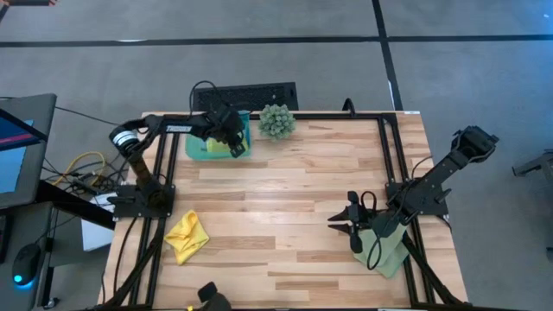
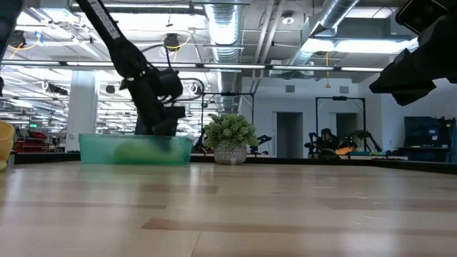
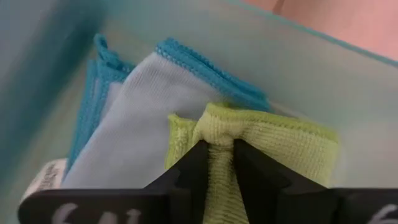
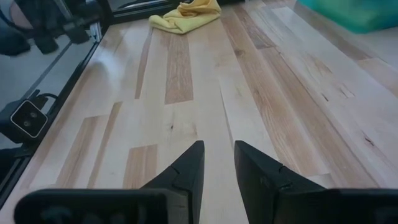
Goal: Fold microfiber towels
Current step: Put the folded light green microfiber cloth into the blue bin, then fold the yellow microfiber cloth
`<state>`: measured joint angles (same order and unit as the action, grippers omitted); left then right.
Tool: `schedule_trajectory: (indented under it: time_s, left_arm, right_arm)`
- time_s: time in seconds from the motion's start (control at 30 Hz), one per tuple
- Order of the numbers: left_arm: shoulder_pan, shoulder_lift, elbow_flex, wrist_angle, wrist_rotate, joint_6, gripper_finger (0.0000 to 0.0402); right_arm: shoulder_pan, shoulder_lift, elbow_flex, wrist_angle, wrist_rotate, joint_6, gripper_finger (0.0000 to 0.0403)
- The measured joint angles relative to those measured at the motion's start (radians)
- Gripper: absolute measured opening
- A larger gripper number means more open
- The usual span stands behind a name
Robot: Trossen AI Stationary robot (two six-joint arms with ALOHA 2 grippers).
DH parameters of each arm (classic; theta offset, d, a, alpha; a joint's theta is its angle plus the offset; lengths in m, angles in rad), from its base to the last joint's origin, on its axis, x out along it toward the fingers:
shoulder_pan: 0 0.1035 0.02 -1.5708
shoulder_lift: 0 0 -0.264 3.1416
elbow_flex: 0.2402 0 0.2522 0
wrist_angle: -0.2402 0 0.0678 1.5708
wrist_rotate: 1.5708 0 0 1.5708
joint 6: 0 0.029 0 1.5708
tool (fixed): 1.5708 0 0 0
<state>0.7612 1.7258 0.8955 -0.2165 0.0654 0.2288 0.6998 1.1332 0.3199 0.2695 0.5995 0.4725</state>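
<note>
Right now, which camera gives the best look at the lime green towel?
The left wrist view: the lime green towel is close up in it, pinched by the left hand beside the light blue towel. The high view shows a sliver in the teal tray; the low view a green blur; the right wrist view nothing.

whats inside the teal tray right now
Inside the teal translucent plastic tray lie a folded light blue microfiber towel and a lime green microfiber towel, which the left gripper pinches. The tray floor beneath them is covered.
</note>
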Motion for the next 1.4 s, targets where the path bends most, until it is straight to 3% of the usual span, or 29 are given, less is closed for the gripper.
schedule_trajectory:
  time_s: [0.2,0.43,0.7,0.83,0.97,1.07,1.17,1.4]
  left_arm:
    - [-0.019,0.029,0.007,0.048,0.056,-0.021,0.0052]
    - [-0.088,-0.144,0.003,-0.066,-0.017,-0.036,0.0045]
    - [-0.172,-0.348,0.004,-0.216,-0.019,-0.122,0.0045]
    - [-0.268,-0.426,0.004,-0.311,-0.022,-0.133,0.0045]
    - [-0.457,-0.471,0.004,-0.407,-0.067,-0.180,0.0045]
    - [-0.631,-0.477,0.005,-0.495,-0.127,-0.331,0.0045]
    - [-0.808,-0.477,0.005,-0.627,-0.122,-0.570,0.0045]
    - [-1.161,-0.478,0.005,-0.946,0.044,-1.352,0.0045]
  right_arm:
    - [0.000,0.000,0.000,0.000,0.000,0.000,0.0111]
    - [-0.008,0.000,0.000,0.000,0.000,-0.003,0.0111]
    - [-0.009,0.000,0.000,-0.001,0.000,-0.003,0.0111]
    - [-0.009,0.000,0.000,-0.001,0.000,-0.002,0.0111]
    - [-0.009,0.000,0.000,-0.004,0.001,-0.002,0.0111]
    - [-0.009,0.000,0.000,-0.003,0.001,-0.003,0.0111]
    - [-0.009,0.000,0.000,-0.002,0.001,-0.003,0.0111]
    - [-0.009,0.000,0.000,-0.004,0.036,-0.028,0.0111]
